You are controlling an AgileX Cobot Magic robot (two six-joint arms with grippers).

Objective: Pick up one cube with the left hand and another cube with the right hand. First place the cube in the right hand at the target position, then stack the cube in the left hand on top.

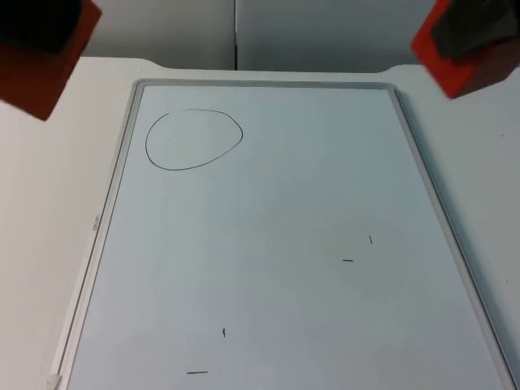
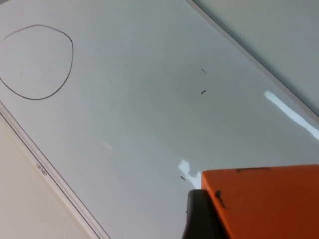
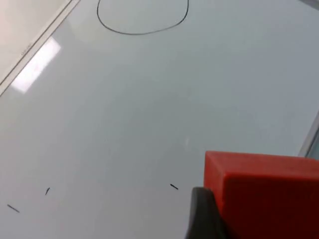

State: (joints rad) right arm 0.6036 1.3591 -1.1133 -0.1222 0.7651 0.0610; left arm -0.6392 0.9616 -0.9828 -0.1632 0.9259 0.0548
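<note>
Now both cubes aloft: left gripper (image 1: 36,32) clamps orange cube (image 1: 36,69) upper left of frame, right gripper (image 1: 471,32) clamps red cube (image 1: 463,65) upper right. Drawn circle (image 1: 194,140) on whiteboard (image 1: 284,244) likely target. Cubes look light, rigid; flat opposite faces suit grip.

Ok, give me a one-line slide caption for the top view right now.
Both pincers, left and right, hold orange and red cubes above the whiteboard; the drawn circle is vacant.
</note>
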